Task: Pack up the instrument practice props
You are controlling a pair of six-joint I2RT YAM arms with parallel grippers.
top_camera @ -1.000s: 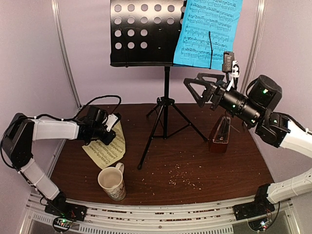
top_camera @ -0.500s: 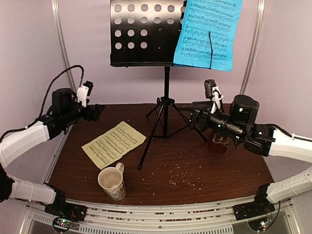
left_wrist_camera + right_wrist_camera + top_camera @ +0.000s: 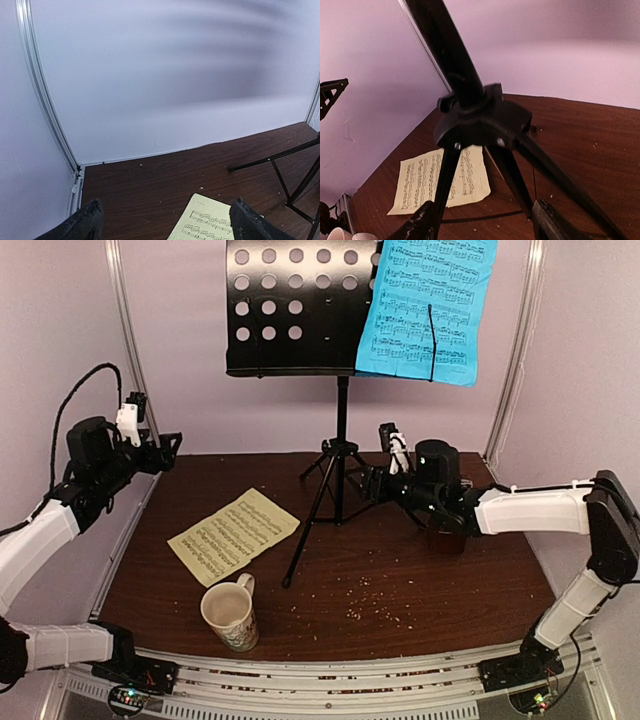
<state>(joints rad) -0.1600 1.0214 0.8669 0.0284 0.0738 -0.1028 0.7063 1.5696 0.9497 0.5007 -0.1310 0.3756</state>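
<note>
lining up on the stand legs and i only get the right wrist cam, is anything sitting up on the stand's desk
Observer: Yes, a blue music sheet hangs on the right side of the music stand, overhanging its right edge.
Operator: ok where's the metronome, can't see it
Observer: The metronome stands on the table to the right of the stand's legs, mostly hidden under the right arm.
Operator: is the left gripper holding anything
Observer: No. The left gripper is open with nothing between its fingers, raised at the table's far left edge.
</note>
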